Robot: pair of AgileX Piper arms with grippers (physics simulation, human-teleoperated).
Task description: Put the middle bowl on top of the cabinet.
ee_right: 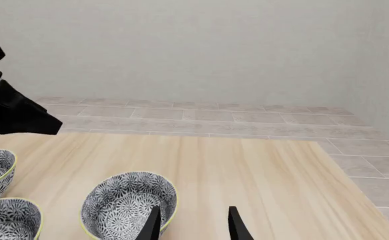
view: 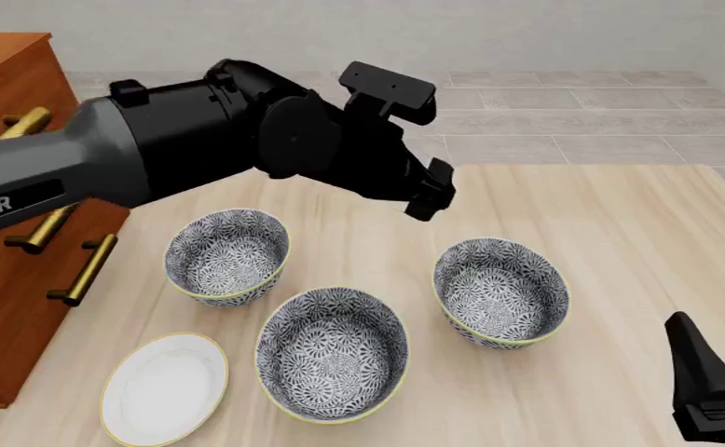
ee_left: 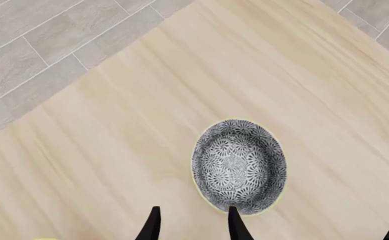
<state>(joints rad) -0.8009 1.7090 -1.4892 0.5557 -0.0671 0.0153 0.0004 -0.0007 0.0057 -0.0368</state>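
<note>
Three patterned bowls on table [view: 611, 233], middle bowl [view: 332, 354] nearest the camera, between left bowl [view: 227, 256] and right bowl [view: 500, 291], left claw [view: 430, 191] released, empty, hovering above and beyond it, right claw [ee_right: 192, 222] released, low at right, cabinet [view: 2, 186] far left.

The pale wooden table [view: 611, 233] carries three patterned bowls and a white plate [view: 164, 388]. The right-hand bowl [view: 500, 291] sits below the left gripper [view: 428, 191]; the middle bowl [view: 332, 353] and left bowl [view: 227, 256] lie beyond it toward the cabinet [view: 2, 233].
</note>
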